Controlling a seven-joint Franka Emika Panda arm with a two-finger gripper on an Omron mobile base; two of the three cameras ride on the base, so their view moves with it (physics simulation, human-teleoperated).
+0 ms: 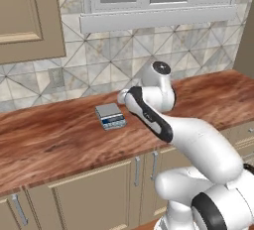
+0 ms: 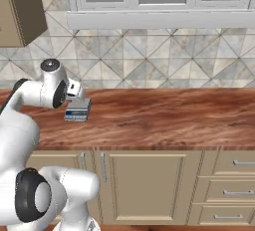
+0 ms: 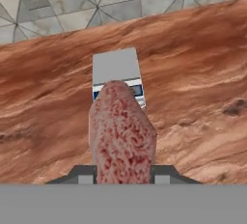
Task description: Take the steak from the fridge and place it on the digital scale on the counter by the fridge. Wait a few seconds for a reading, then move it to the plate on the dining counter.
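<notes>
Steak in hand, scale dead ahead

The gripper (image 3: 123, 175) was clamped tight on the steak (image 3: 122, 131), which stuck out lengthwise straight toward the scale (image 3: 117, 68). The scale sat on the counter (image 3: 193, 73) just beyond the steak's far tip, display edge nearest, so I'd guess it needed a short push forward and down.

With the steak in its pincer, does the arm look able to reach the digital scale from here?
Probably yes: the steak hangs just short of the digital scale, with bare counter around it.
</notes>
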